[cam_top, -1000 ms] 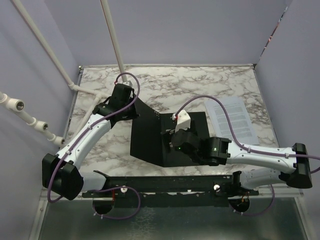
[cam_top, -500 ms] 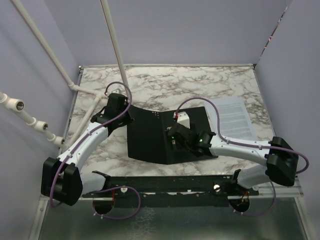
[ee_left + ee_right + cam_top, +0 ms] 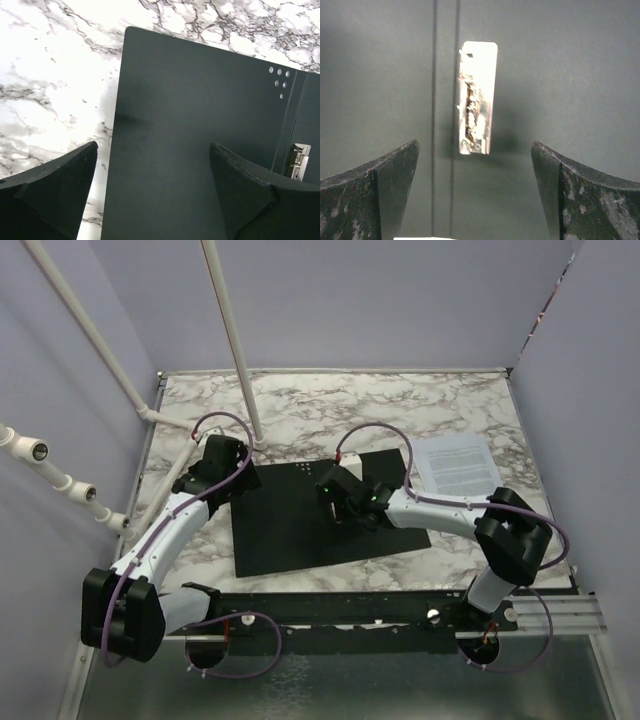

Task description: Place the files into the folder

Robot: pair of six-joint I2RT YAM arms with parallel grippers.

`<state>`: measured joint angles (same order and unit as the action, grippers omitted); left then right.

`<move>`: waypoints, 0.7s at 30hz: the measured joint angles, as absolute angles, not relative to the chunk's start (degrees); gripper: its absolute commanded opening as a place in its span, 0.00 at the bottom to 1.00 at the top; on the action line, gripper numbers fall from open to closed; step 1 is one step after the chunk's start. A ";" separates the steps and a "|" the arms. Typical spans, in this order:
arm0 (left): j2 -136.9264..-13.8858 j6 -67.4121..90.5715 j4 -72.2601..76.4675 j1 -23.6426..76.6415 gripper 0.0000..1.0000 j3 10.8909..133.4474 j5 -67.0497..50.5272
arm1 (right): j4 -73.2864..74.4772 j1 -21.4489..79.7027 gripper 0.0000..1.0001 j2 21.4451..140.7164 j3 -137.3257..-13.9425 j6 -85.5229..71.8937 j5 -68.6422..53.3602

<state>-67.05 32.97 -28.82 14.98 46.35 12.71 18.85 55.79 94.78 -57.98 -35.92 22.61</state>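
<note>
The folder [image 3: 290,525] is now lying fully open and flat on the counter [image 3: 300,410], black inside up, where a second ago its left cover was standing tilted. The left tool [image 3: 155,197] is hovering released, straddling the folder's left edge. The right tool [image 3: 475,150], also spread wide, is hanging over the folder's silver clip [image 3: 477,95]. The files [image 3: 458,465] are lying just right of the folder, ungrasped, and opening the clip is likely becoming the next job.

Lab robot cell: plain lilac walls [image 3: 400,300], marble-look tabletop [image 3: 420,405], white pipe frame [image 3: 227,330]
</note>
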 measured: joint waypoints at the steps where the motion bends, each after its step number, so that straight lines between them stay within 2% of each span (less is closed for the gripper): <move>1: -66.63 32.62 -29.30 14.94 0.98 46.41 13.37 | 18.65 55.81 0.96 95.61 -59.00 -35.90 22.59; 5: -65.34 31.51 -30.70 14.94 0.99 47.51 14.76 | 17.98 55.66 0.91 98.37 -62.17 -35.79 22.59; 18: -62.35 28.86 -31.35 14.70 0.99 48.18 11.42 | 17.63 54.22 0.64 106.19 -65.78 -35.92 22.85; 21: -62.37 28.58 -30.83 14.70 0.99 47.05 10.33 | 17.63 53.87 0.55 106.91 -66.11 -35.92 23.22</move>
